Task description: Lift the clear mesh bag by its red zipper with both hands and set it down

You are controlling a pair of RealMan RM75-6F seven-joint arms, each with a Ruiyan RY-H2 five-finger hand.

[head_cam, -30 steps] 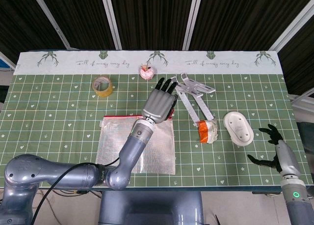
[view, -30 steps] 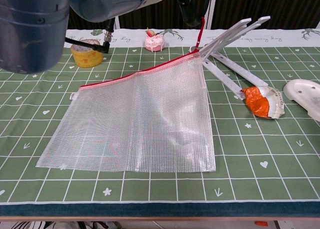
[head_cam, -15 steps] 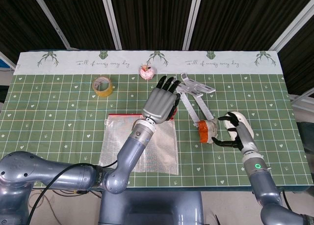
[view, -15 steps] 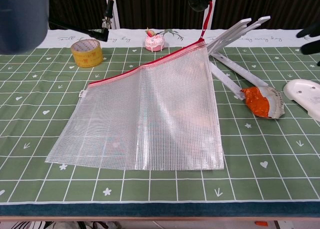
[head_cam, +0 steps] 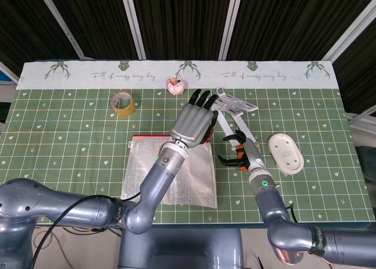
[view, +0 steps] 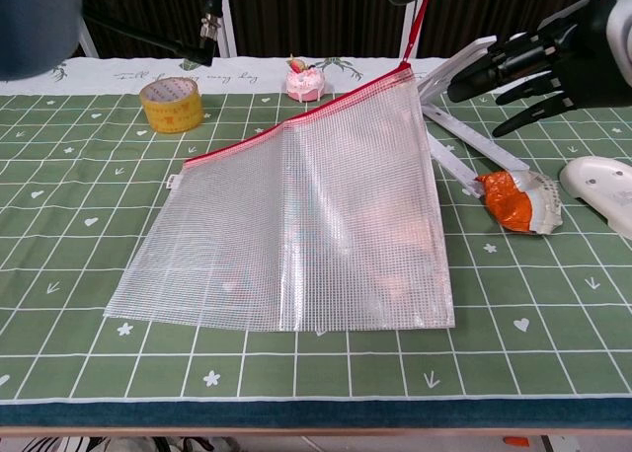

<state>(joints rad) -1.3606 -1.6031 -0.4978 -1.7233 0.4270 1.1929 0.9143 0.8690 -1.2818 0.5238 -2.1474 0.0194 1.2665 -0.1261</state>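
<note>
- While pinched at red zipper (view: 296, 124) pull by left hand (head_cam: 191, 124), clear mesh bag (view: 296, 235) raised at right corner, lower edge on table (head_cam: 70, 140) near front edge; contents unclear.
- Right hand (view: 553, 62) fingers spread, empty, near bag's raised corner.

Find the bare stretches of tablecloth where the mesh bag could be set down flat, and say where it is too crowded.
Bare cloth lies left of the mesh bag, in front of the tape roll, and along the front edge. The right is crowded: white folding stand, orange wrapper, white oval case and right hand sit close together.
</note>
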